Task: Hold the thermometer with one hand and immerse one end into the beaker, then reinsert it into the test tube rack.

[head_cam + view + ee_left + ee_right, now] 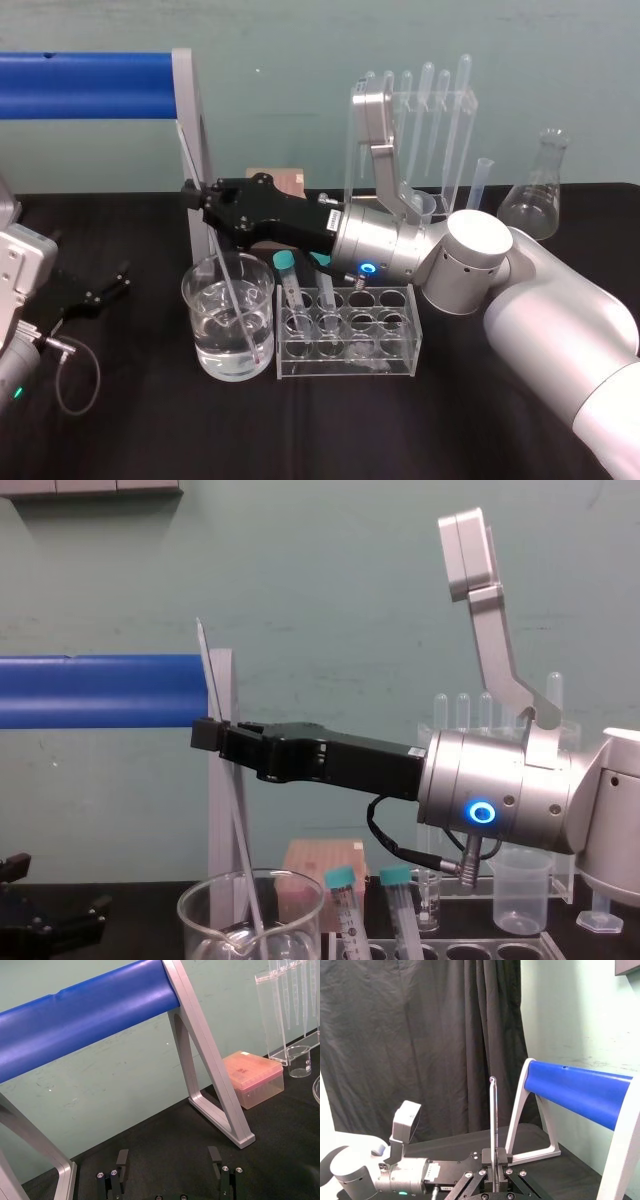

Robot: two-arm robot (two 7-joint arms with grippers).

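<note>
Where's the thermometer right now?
The thermometer is left of centre in the head view, tilted, held by the right gripper, its lower end in the beaker beside the test tube rack.

a lab: beaker (pixel 203 300), test tube rack (pixel 398 362), pipettes (pixel 428 105), flask (pixel 534 200)

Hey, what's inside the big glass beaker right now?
Clear liquid and the slanted thermometer, lower end submerged; the right end effector grips it above the beaker. Whether its tip touches bottom can't be told.

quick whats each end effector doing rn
left end effector: open, holding nothing
right end effector: shut on the thermometer, lower end dipped in the beaker
</note>
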